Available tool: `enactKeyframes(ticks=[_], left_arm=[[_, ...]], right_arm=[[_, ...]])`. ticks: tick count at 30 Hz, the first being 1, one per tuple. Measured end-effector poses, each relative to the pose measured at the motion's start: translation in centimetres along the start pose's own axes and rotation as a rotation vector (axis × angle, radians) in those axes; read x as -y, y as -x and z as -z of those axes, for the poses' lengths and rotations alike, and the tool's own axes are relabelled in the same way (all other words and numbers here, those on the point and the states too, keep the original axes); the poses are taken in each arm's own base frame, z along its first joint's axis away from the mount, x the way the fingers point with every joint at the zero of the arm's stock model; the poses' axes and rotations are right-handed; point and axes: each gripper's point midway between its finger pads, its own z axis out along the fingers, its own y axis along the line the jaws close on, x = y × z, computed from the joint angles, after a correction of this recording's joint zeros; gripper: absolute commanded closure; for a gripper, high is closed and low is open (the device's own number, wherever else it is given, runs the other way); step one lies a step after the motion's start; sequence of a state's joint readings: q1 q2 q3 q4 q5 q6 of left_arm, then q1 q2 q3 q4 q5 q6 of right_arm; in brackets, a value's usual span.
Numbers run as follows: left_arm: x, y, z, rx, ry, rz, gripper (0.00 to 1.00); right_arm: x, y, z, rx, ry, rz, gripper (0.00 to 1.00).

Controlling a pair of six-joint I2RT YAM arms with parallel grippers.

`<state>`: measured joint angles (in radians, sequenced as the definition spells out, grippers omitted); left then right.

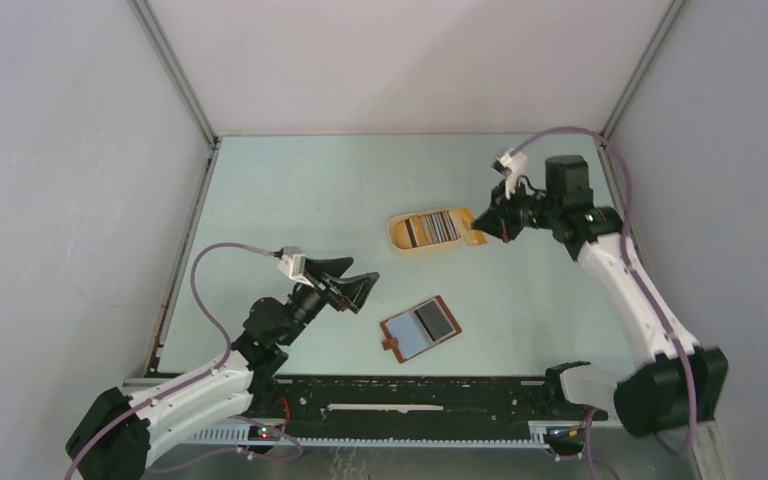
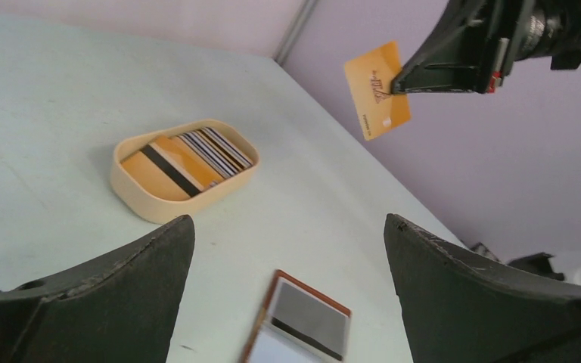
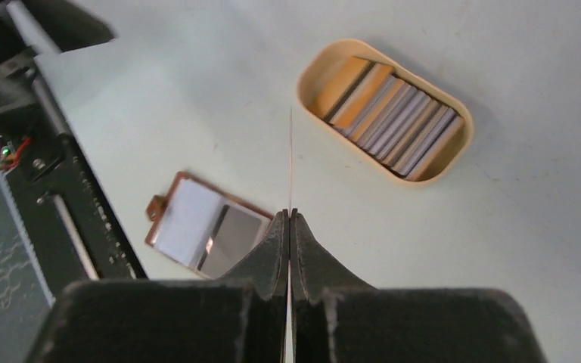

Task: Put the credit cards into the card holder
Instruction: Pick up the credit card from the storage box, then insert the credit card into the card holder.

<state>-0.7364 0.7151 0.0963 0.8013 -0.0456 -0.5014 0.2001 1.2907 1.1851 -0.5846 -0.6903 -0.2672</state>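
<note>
Left wrist view shows best why the right gripper sits in the upper right of the frame. Its jaws are clamped on one edge of an orange card, held clear of the tray, presumably for carrying to the card holder. The holder lies open and flat at bottom centre. The other credit cards stand in a row in the tray. The left gripper hangs with jaws wide apart and empty, probably placed to steady the holder. Right wrist view shows the held card only as a thin edge-on line, with the holder lower left and the tray upper right.
</note>
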Motion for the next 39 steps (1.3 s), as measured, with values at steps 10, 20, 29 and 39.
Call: enactKeyframes(ticks=[10, 20, 29, 39], left_arm=[[2.4, -3.0, 1.2, -0.15, -0.062, 0.198, 0.11], [3.2, -11.1, 4.5, -0.422, 0.077, 0.282, 0.33], [-0.5, -16.4, 7.9, -0.586, 0.348, 0.253, 0.34], [-0.4, -17.0, 7.2, -0.607, 0.434, 0.291, 0.35]], right_arm=[[-8.6, -3.8, 3.4, 0.144, 0.366, 0.101, 1.0], [-10.0, -10.1, -1.9, -0.075, 0.568, -0.166, 1.0], [-10.3, -14.7, -5.7, -0.283, 0.546, -0.296, 1.0], [-9.6, -15.2, -7.1, -0.385, 0.471, -0.312, 1.0]])
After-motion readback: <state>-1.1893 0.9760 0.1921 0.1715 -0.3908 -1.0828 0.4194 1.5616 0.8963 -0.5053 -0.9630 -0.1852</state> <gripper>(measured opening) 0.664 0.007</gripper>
